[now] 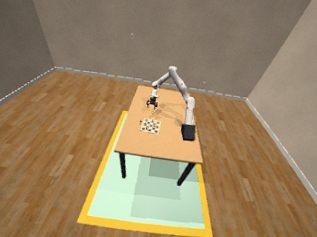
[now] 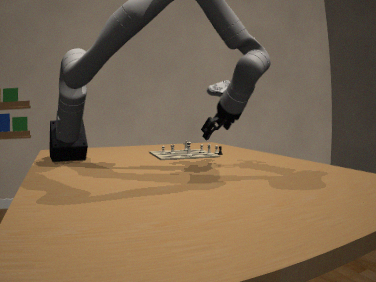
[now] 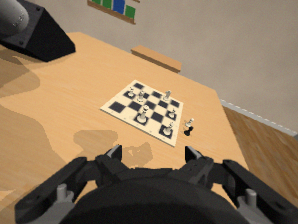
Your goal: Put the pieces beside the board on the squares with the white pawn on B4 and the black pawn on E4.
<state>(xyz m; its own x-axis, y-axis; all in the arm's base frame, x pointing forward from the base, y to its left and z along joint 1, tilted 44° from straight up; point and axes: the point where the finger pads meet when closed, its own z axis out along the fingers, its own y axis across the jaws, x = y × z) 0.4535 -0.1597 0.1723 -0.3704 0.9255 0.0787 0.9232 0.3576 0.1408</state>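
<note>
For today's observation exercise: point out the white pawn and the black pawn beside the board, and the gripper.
white pawn [image 3: 190, 121], wrist view, on its head.
black pawn [image 3: 188, 131], wrist view, on its body.
gripper [image 2: 210, 129], exterior view, midway between its open fingertips.
</note>
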